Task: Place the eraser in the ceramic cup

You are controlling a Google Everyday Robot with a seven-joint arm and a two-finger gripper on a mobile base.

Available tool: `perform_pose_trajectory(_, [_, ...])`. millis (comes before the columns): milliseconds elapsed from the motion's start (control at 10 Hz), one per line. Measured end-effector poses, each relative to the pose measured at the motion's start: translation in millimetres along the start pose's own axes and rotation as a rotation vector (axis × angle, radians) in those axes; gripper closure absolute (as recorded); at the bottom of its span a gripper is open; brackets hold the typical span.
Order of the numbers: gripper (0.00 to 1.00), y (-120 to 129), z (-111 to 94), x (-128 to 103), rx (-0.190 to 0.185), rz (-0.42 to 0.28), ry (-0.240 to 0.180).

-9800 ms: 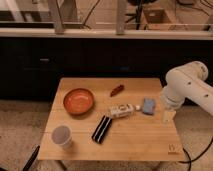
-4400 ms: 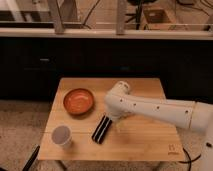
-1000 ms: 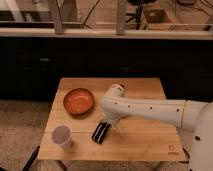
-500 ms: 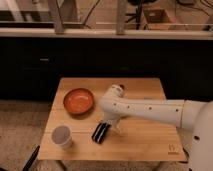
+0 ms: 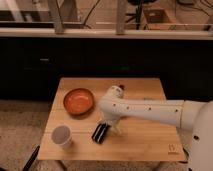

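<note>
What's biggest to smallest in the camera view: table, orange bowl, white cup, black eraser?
1. Light wooden table
2. Round orange bowl
3. White ceramic cup and flat black eraser: about alike, unsure.
The gripper hangs over the eraser's far end.

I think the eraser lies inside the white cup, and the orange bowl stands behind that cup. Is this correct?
Not quite. The camera view shows the eraser lying on the table beside the ceramic cup, not inside it, directly under the end effector. The orange bowl does stand behind the cup.
</note>
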Motion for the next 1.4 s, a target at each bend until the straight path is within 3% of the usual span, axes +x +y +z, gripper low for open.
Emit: perform_pose_trajectory(1400, [0.2, -3.7, 12.1, -6.1, -0.005, -0.034, -0.006])
